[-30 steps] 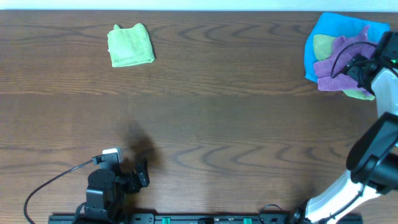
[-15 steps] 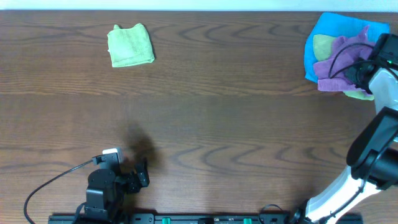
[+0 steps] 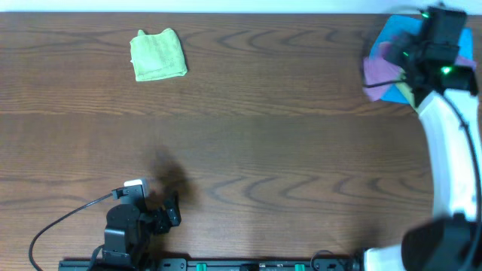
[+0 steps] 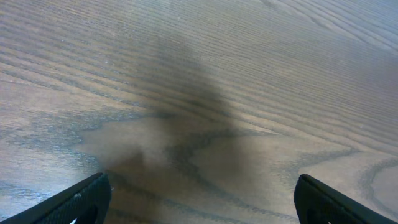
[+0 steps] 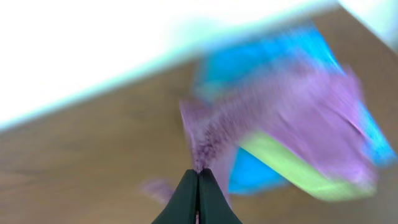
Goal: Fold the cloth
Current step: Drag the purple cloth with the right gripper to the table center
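The lilac cloth (image 3: 375, 69) hangs lifted at the table's far right, over the blue cloth (image 3: 395, 30). My right gripper (image 3: 401, 62) is shut on a pinched edge of it. The right wrist view, which is blurred, shows the closed fingertips (image 5: 199, 172) clamping a tuft of the lilac cloth (image 5: 286, 118), which trails up and to the right. My left gripper (image 3: 172, 211) rests near the front left edge, far from the cloth. It stands open (image 4: 199, 202) over bare wood, with nothing between its fingers (image 4: 81, 199).
A folded lime-green cloth (image 3: 158, 54) lies at the back left. Under the lifted cloth sit the blue cloth (image 5: 261, 59) and another lime-green cloth (image 5: 292, 169). The table's back edge meets a white surface (image 5: 93, 43).
The right gripper closed on the lilac cloth, then swung up and towards the back, pulling the cloth up and leftward off the pile. The left arm has not moved.
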